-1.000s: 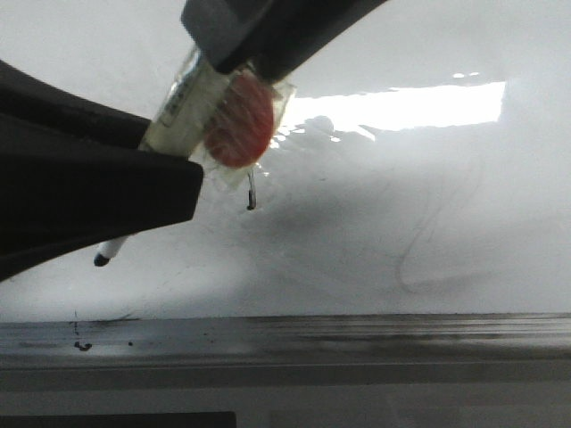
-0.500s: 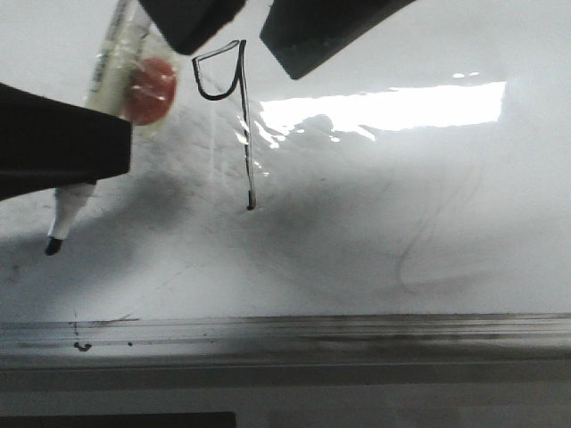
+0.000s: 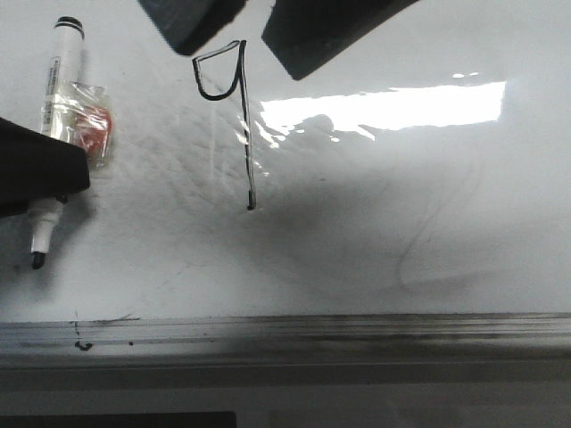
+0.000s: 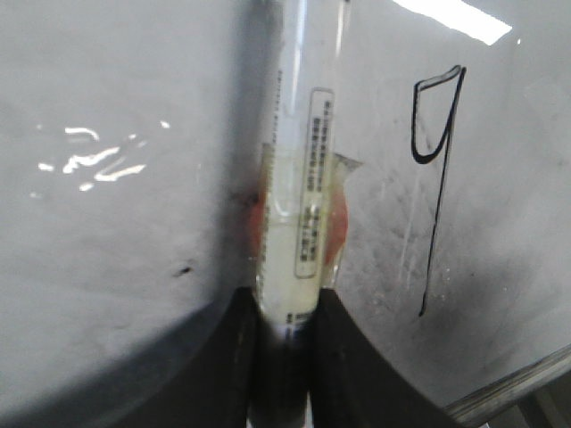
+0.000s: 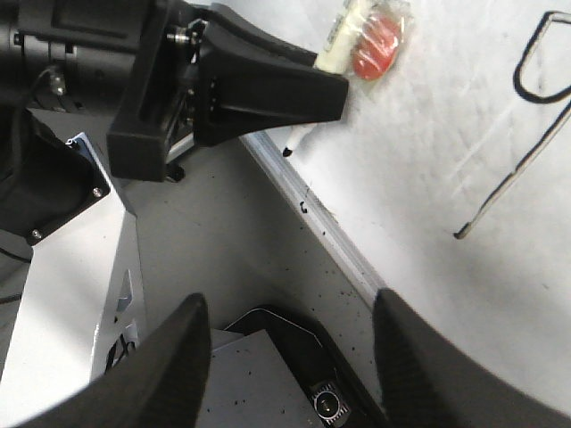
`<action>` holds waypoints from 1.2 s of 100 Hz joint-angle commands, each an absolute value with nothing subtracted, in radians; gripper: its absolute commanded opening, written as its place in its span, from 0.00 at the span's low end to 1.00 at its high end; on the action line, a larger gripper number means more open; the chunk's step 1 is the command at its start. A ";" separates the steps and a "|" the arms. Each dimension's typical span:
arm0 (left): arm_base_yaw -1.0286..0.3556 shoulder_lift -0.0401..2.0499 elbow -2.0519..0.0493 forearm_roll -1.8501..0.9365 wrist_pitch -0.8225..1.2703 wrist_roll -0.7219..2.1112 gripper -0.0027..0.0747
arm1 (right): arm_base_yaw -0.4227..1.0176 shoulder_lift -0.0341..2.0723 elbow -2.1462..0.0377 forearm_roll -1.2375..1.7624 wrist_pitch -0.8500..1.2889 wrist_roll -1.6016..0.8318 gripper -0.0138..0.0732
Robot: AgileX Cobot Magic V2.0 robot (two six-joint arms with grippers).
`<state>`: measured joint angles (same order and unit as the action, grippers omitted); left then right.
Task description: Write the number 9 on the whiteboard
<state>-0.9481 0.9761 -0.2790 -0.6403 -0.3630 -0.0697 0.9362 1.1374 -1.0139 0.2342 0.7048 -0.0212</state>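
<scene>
The number 9 (image 3: 244, 125) is drawn in thin black line on the whiteboard (image 3: 401, 196), with an angular loop and a long straight stem. It also shows in the left wrist view (image 4: 439, 152) and the right wrist view (image 5: 526, 134). My left gripper (image 4: 285, 325) is shut on a white marker (image 4: 299, 205) that has a red disc (image 3: 92, 129) taped to it. The marker (image 3: 55, 98) lies low over the board left of the 9, its black tip (image 3: 37, 261) towards the rail. My right gripper (image 5: 294, 374) is open and empty, with its dark fingers (image 3: 192, 20) above the top of the 9.
A grey metal rail (image 3: 357, 334) runs along the board's near edge, with small black ink marks (image 3: 82, 345). A faint grey erased curve (image 3: 419, 259) lies right of the 9. The right wrist view shows my left gripper and a dark device (image 5: 326, 401) below the rail.
My left gripper has moved left and down with the marker, away from the 9. The whole 9 is now uncovered. The marker lies flatter over the board.
</scene>
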 commanded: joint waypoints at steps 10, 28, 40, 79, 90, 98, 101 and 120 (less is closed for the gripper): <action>-0.945 1.001 -0.308 -0.652 -0.440 -0.071 0.01 | 0.936 1.123 -1.047 0.232 0.657 -0.025 0.56; -0.945 1.001 -0.308 -0.646 -0.440 -0.071 0.16 | 0.936 1.123 -1.047 0.232 0.661 -0.025 0.53; -0.945 1.001 -0.308 -0.646 -0.440 -0.071 0.39 | 0.936 1.121 -1.047 0.232 0.661 -0.025 0.52; -0.947 0.861 -0.308 -0.549 -0.409 -0.071 0.43 | 0.936 1.007 -1.043 0.135 0.600 -0.025 0.08; -0.947 0.739 -0.307 -0.472 -0.350 -0.071 0.24 | 0.936 0.919 -0.972 0.073 0.495 -0.029 0.09; -0.947 0.648 -0.297 -0.424 -0.318 -0.071 0.01 | 0.936 0.835 -0.877 0.041 0.348 -0.031 0.09; -0.947 0.614 -0.290 -0.401 -0.316 -0.071 0.01 | 0.936 0.791 -0.838 0.026 0.291 -0.031 0.09; -0.947 0.394 -0.201 -0.273 -0.314 -0.071 0.01 | 0.936 0.538 -0.533 -0.022 0.000 -0.031 0.09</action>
<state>-0.9481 0.4693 -0.2148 -0.3355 -0.2593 -0.0698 0.9362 0.6426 -0.6252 0.0000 0.1931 -0.0232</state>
